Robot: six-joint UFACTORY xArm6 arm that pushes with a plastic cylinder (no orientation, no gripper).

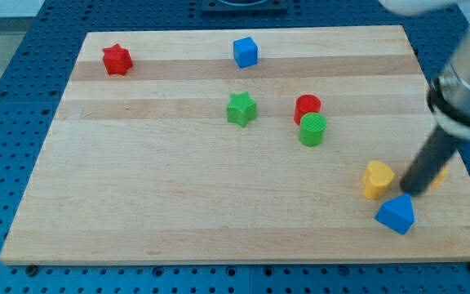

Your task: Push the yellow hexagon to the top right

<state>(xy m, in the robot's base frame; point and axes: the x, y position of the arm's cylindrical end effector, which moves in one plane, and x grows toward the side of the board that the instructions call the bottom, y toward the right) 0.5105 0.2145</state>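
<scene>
Yellow block behind the rod: a bit of yellow peeks out at the view's right, touching the rod; I think it is the yellow hexagon, but most of it is hidden.
My tip: my tip sits between that block and the yellow heart, just above the blue block.
Way to push: the hexagon lies to the right of my tip; the top right corner of the wooden surface is up from there.
Fingers: none here, only a rod, so nothing opens or shuts.
Writing: none I can read.
</scene>
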